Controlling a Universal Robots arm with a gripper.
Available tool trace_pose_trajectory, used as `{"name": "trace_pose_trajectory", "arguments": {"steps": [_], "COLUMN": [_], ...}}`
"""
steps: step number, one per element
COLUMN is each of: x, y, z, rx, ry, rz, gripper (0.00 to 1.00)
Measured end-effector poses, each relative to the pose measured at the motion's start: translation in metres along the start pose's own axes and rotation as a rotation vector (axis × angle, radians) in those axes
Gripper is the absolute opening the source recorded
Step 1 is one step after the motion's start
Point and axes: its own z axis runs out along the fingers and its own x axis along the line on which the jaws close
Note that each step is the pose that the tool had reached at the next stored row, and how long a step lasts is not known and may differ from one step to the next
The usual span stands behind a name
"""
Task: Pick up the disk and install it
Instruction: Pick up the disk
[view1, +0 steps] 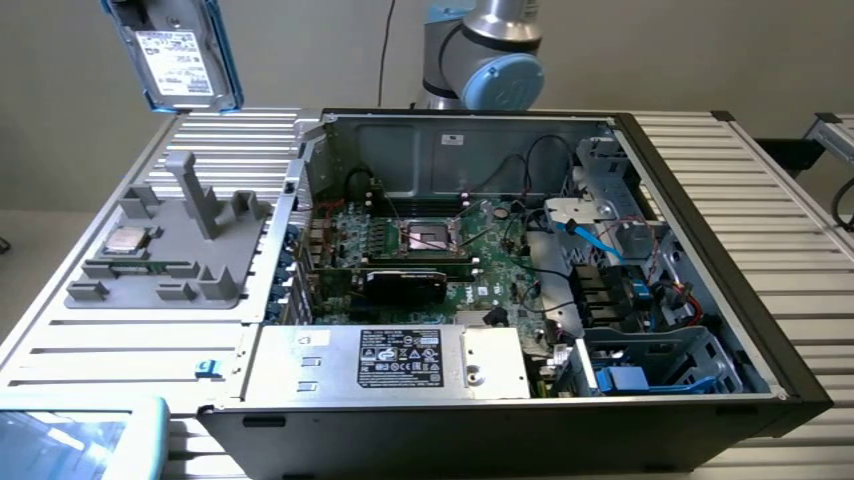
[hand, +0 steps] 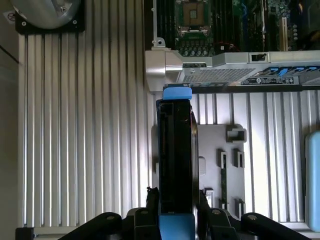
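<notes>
The fingers (hand: 152, 200) are clamped on the disk (hand: 176, 155), one on each flat face, gripping it at one end. In the wrist view the disk shows edge-on: a dark narrow slab with a blue bracket (hand: 177, 93) capping the far end and more blue between the fingers. In the exterior view its broad face (view1: 184, 62) is turned to the camera, grey metal with a white label (view1: 180, 58) of black print, the blue bracket running down its sides and along its lower edge.

The disk hangs in the air, slightly tilted, at the exterior view's upper left, well above the table (view1: 747, 200) and clear of everything. Under it lie the table's ribbed slats and a grey fixture (view1: 160, 250); the open case (view1: 694, 230) is beside the fixture. The arm (view1: 487, 60) rises behind the case, its blue-capped joint showing there, and the wrist points straight down over the table.
</notes>
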Motion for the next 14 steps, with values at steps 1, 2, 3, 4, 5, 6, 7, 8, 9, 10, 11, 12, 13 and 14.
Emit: {"name": "trace_pose_trajectory", "arguments": {"steps": [1, 2, 3, 4, 5, 6, 7, 8, 9, 10, 11, 12, 13, 14], "x": [-0.001, -0.001, -0.002, -0.003, -0.004, -0.004, -0.005, -0.005, -0.005, -0.005, -0.005, -0.005, -0.006, -0.006], "y": [0.0019, 0.0039, 0.0062, 0.0085, 0.0104, 0.0114, 0.0117, 0.0117, 0.0117, 0.0117, 0.0124, 0.0134, 0.0141, 0.0153], "z": [0.0001, 0.0001, 0.0001, 0.0000, 0.0001, 0.0001, 0.0001, 0.0001, 0.0001, 0.0001, 0.0002, 0.0003, 0.0003, 0.0003], "rx": [-0.0001, 0.0000, 0.0002, 0.0003, 0.0004, 0.0005, 0.0005, 0.0005, 0.0005, 0.0004, 0.0004, 0.0004, 0.0005, 0.0005], "ry": [0.0000, 0.0000, 0.0000, 0.0000, 0.0000, 0.0000, 0.0000, 0.0000, 0.0000, 0.0000, -0.0001, -0.0001, -0.0001, -0.0001], "rz": [0.000, 0.000, 0.000, 0.000, 0.000, 0.000, 0.001, 0.001, 0.001, 0.001, 0.001, 0.001, 0.002, 0.002], "gripper": [0.37, 0.37, 0.37, 0.37, 0.37, 0.37, 0.37, 0.37, 0.37, 0.37, 0.37, 0.37, 0.37, 0.37]}}
